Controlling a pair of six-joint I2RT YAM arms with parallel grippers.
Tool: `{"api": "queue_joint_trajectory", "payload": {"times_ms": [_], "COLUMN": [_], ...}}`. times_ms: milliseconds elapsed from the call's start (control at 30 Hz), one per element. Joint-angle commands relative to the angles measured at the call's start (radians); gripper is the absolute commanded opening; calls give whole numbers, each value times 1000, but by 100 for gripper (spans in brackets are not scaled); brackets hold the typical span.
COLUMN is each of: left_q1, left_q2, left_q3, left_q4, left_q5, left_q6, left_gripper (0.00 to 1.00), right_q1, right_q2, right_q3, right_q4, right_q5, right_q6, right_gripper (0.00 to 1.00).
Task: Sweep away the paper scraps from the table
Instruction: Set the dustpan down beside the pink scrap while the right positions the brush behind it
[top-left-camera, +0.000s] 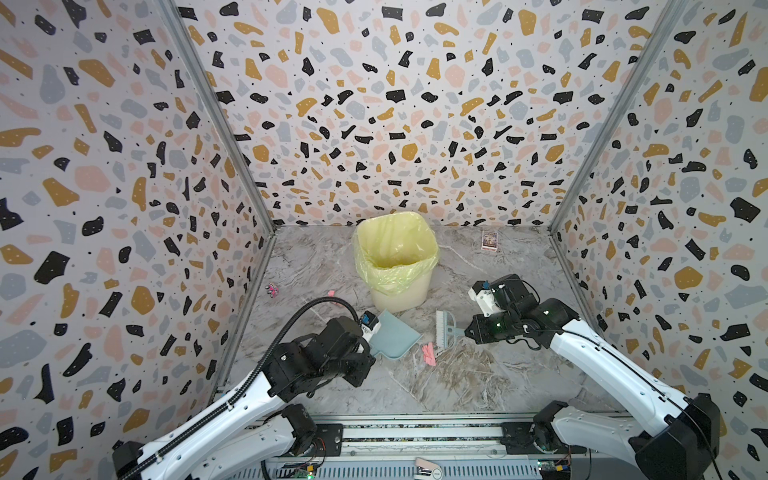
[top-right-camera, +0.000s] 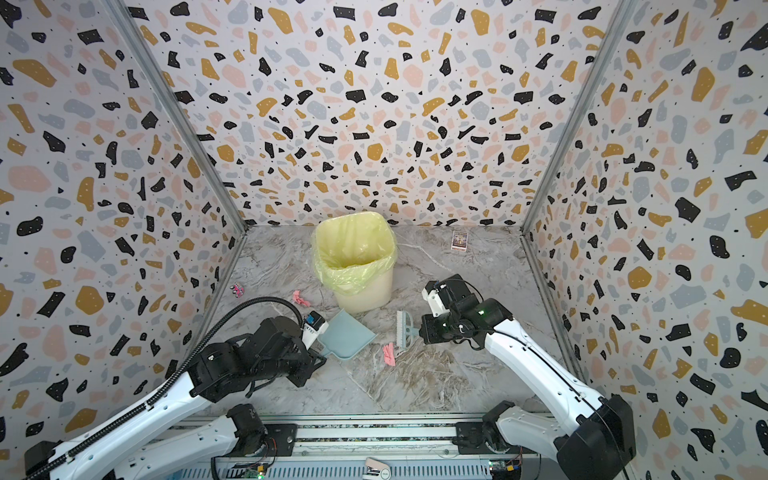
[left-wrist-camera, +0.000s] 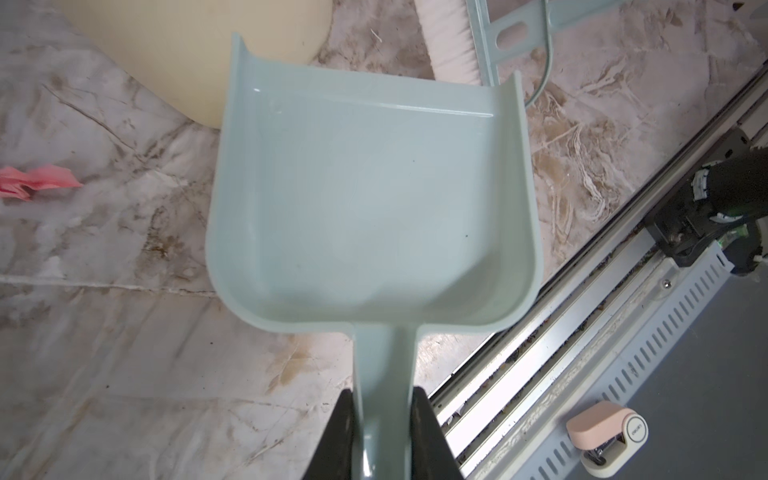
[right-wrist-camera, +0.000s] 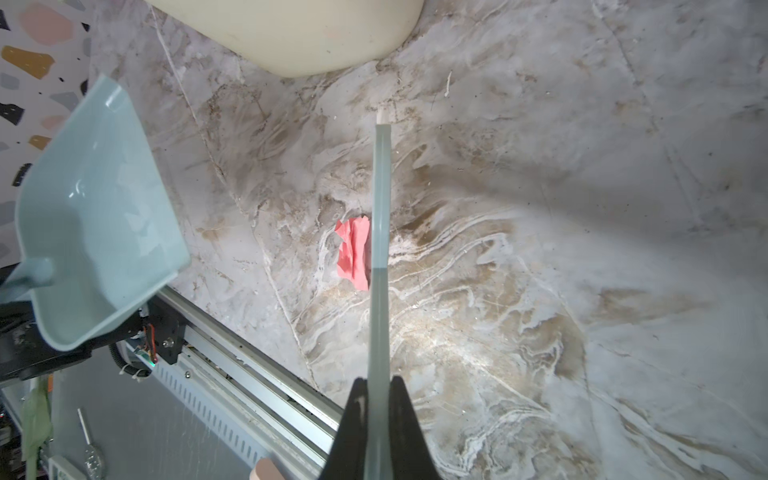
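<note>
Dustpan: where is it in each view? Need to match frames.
Top views: dustpan just left of centre in both, in front of the bin.
Left wrist: dustpan fills the middle of the picture.
Right wrist: dustpan at the frame edge, open side facing the camera.
Shared landmark: the cream bin, close by it in every view.
</note>
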Motion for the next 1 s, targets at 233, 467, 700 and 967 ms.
{"api": "queue_joint_trajectory", "payload": {"times_ms": [233, 467, 700, 967], "left_q1": [-173, -221, -257, -332], "left_q2": [35, 100, 123, 208], "left_q3": [-120, -143, -131, -127], "left_q4": [52, 71, 89, 161], "left_q5": [-52, -55, -80, -119], "left_q6": [-148, -148, -180, -229], "left_gripper": [0, 0, 0, 0], "right_q1": [69, 157, 188, 194], "right_q2": [75, 138, 162, 168], "right_q3": [122, 145, 151, 166], "right_q4": [-99, -104, -100, -116], "right_q5": [168, 233, 253, 278], "right_q6": [-60, -48, -42, -43], "right_gripper": [0, 0, 0, 0]}}
